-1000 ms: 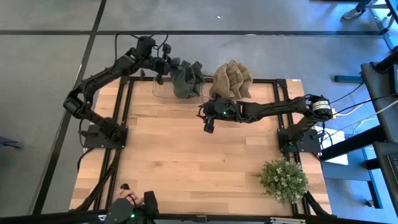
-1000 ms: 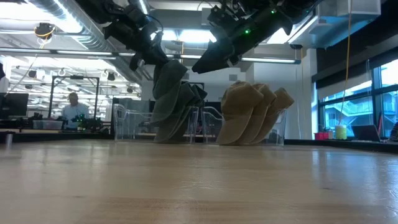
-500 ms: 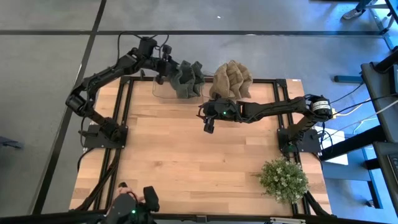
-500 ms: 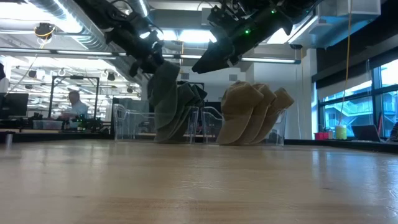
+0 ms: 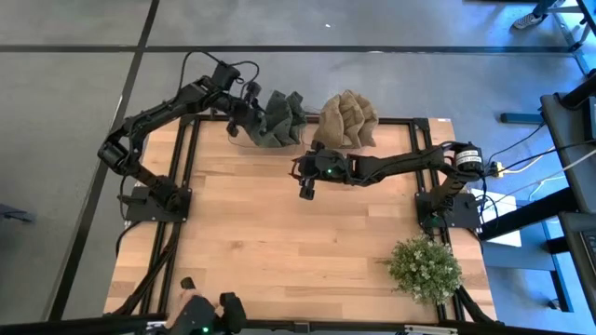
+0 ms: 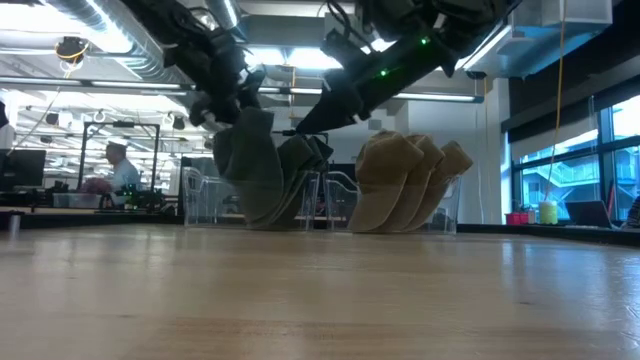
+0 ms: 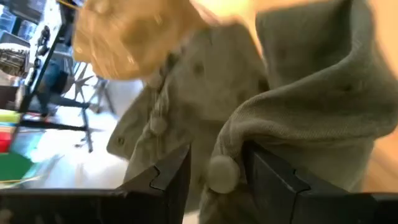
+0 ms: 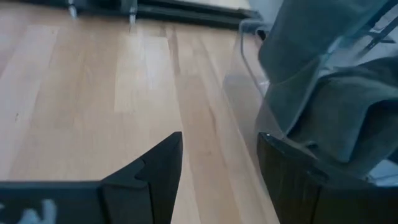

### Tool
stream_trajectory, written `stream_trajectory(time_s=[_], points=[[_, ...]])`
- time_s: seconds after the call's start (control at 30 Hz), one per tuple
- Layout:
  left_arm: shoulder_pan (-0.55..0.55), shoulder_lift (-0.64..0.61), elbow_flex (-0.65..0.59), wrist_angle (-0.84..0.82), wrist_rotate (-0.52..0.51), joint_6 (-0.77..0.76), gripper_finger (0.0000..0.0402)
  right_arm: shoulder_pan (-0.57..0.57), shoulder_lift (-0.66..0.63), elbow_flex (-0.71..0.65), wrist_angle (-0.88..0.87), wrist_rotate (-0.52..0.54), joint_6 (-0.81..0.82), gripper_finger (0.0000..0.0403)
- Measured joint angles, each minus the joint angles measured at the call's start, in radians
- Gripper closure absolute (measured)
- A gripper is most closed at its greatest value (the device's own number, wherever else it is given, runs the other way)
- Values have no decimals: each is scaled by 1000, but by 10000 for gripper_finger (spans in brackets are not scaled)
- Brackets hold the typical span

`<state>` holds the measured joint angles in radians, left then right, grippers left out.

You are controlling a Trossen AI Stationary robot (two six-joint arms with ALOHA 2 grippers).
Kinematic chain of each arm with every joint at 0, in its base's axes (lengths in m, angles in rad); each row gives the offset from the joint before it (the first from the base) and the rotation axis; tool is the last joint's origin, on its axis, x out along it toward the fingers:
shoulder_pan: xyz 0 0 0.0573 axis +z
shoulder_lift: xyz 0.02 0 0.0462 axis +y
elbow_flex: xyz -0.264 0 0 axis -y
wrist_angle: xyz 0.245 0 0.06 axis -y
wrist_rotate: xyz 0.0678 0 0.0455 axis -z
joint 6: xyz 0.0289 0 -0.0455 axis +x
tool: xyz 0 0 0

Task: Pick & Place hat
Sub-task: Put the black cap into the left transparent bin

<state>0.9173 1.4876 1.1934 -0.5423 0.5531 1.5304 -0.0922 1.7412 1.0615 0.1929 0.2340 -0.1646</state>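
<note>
The grey-green hat (image 5: 261, 121) sits at the near end of a row of like hats (image 5: 282, 118) on a clear stand (image 5: 244, 141) at the table's (image 5: 279, 233) far edge, left of a matching row of tan hats (image 5: 346, 119). In the low view this front hat (image 6: 250, 170) hangs crown up and brim down, leaning toward the left arm's side; its long axis runs up and down, slightly tilted, and the row itself runs left to right along the table edge.

The left gripper (image 5: 244, 105) is right at that hat, on its outer left side, clearly the nearer of the two. In the left wrist view a fold of the cloth with a button (image 7: 219, 171) lies between the two dark fingers (image 7: 273, 177), which stand apart; cloth touches the fingers, but whether they press it I cannot tell. Any coming move turns on that fold lying straight ahead between the fingers.

The right gripper (image 5: 307, 186) hovers over bare wood in front of the stand, its fingers apart and holding nothing, with the hats ahead and to one side of it.
</note>
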Motion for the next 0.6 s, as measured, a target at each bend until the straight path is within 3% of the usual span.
stream_trajectory(time_s=[0.13, 0.2, 0.4, 0.6], points=[[-48, 0, 0, 57, -186, 68, 258, -3, -4, 5, 45, 1, -2, 196], [-65, 0, 0, 118, -226, 45, 258, -4, -5, 12, 45, 1, -2, 196], [-87, 1, 0, 295, -209, -67, 258, -4, -5, 17, 43, 1, -2, 196], [-99, 68, 0, 291, -179, -66, 258, -4, -5, 17, 41, 1, -2, 196]])
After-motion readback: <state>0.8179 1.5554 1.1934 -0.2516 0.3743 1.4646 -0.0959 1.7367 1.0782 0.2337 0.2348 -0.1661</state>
